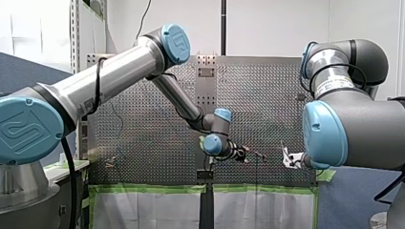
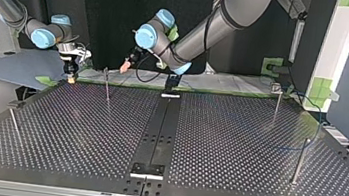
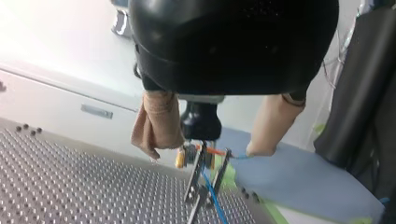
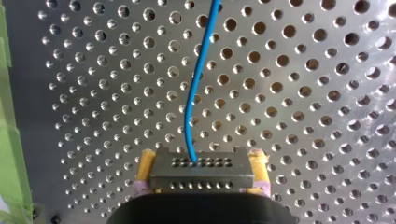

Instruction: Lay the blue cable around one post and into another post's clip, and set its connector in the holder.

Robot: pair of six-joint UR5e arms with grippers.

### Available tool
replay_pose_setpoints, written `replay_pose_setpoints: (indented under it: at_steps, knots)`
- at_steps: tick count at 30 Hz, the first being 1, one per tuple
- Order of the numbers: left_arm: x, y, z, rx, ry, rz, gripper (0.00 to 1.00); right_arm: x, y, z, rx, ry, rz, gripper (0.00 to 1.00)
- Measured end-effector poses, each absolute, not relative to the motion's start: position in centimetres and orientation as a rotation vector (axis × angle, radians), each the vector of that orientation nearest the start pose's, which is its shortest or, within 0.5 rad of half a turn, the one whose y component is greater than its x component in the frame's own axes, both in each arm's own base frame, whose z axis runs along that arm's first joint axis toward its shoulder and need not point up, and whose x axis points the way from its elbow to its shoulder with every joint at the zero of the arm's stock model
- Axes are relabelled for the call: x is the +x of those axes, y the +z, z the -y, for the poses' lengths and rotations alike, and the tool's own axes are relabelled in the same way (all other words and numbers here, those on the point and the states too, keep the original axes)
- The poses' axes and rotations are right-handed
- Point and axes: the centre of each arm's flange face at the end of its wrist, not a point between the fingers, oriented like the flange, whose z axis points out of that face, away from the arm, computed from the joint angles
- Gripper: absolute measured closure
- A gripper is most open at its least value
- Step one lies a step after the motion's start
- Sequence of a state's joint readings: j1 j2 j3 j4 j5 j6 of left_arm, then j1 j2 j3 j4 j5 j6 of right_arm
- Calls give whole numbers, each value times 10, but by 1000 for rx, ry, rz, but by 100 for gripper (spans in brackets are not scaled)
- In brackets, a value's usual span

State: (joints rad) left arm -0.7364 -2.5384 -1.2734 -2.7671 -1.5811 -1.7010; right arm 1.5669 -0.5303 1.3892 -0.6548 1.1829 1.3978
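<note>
One end is sorted, at least. The connector (image 4: 200, 163) is pinched in the right gripper (image 4: 201, 179) between its yellow pads. The cable (image 4: 195, 93) is seen running out of it, ahead over the table (image 4: 303, 93). So it's not set in any holder yet, and which fitting is the holder can't be picked out, tbh.

Just beside that, the left gripper (image 3: 204, 150) is spread wide. Nothing is held between its beige pads, and it's pointed at the right one.

A bit further out, in the top view, nothing blue is made out at the post (image 2: 107, 86) left of centre. The clip step is still judged done or nearly so, though a clip can't be told apart there either.

Furthest from the arms, at that view's right, a faint blue line is seen bending by another post (image 2: 299, 161). The wrap looks done or nearly so, but whether they're touching can't be told.

Writing-wise, a moulded logo is seen on the blue caps (image 1: 21, 129) and a white label (image 1: 334, 86) on the right arm. Neither can be read.
</note>
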Motion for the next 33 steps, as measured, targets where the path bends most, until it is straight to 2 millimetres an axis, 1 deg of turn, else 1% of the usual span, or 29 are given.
replay_pose_setpoints:
  at_steps: [9,21,33]
  knots:
    - [438,29,583,578,-626,-1838,2,168,-37,693,1686,1309,1017,100]
    - [441,28,578,519,-612,-1855,2,169,-39,693,1687,1314,1020,100]
    - [443,28,576,507,-605,-1858,2,169,-40,693,1689,1316,1021,100]
